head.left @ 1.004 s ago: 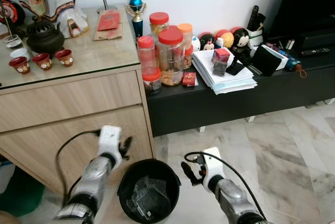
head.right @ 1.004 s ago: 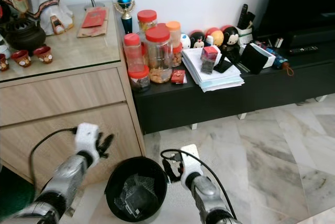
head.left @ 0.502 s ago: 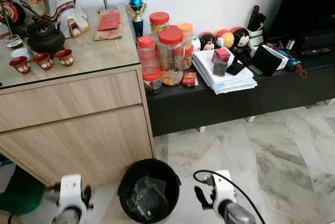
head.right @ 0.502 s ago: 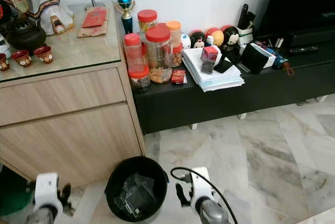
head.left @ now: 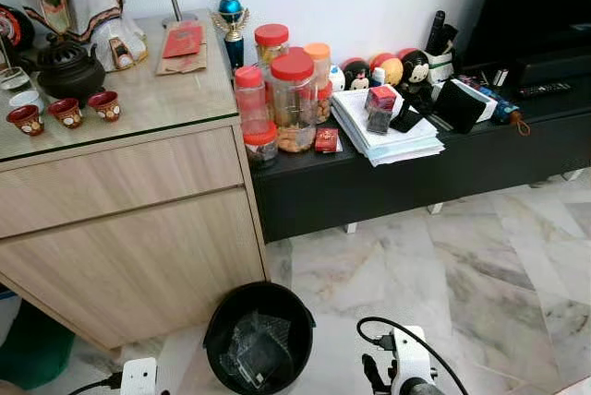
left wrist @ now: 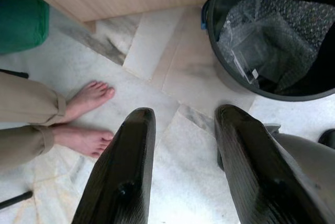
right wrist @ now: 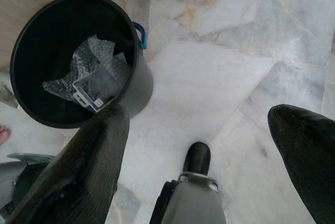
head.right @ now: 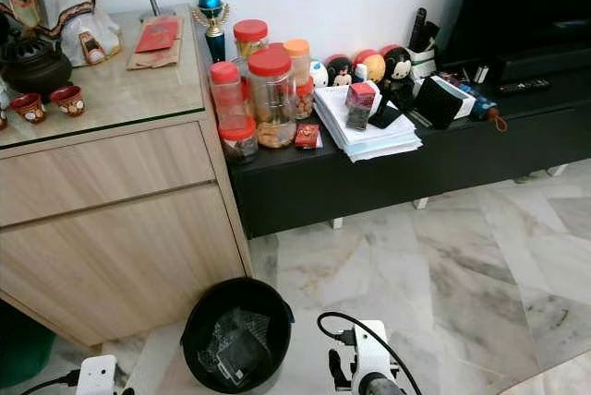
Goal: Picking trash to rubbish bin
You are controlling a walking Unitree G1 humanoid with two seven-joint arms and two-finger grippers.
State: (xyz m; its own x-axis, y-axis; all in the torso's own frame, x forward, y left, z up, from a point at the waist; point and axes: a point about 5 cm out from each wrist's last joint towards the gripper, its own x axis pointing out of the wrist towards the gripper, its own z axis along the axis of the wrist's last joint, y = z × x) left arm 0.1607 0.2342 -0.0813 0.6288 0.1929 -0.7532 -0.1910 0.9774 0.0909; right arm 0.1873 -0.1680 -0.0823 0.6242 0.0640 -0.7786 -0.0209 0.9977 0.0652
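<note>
A black round rubbish bin (head.left: 216,319) stands on the marble floor in front of the wooden cabinet. Clear crumpled plastic wrap (head.left: 255,349) lies inside it. My left gripper (left wrist: 180,164) hangs low beside the bin (left wrist: 226,75), open, with bare floor between its fingers. My right gripper (right wrist: 201,130) is open wide on the bin's other side, above the floor, with the bin (right wrist: 140,80) and its plastic trash (right wrist: 89,77) off to one side. In the eye views just the white wrist blocks of my left arm (head.left: 138,378) and right arm (head.left: 407,372) show at the lower edge.
A person's bare feet (left wrist: 86,114) stand on the floor close to my left gripper. The wooden cabinet (head.left: 129,220) and a low black bench (head.left: 388,183) with jars and papers line the wall. A green object (head.left: 37,358) sits at the far left.
Both arms have dropped and drawn back from beside the bin to the lower edge of the picture. The camera has shifted slightly. The bin and its trash have not moved.
</note>
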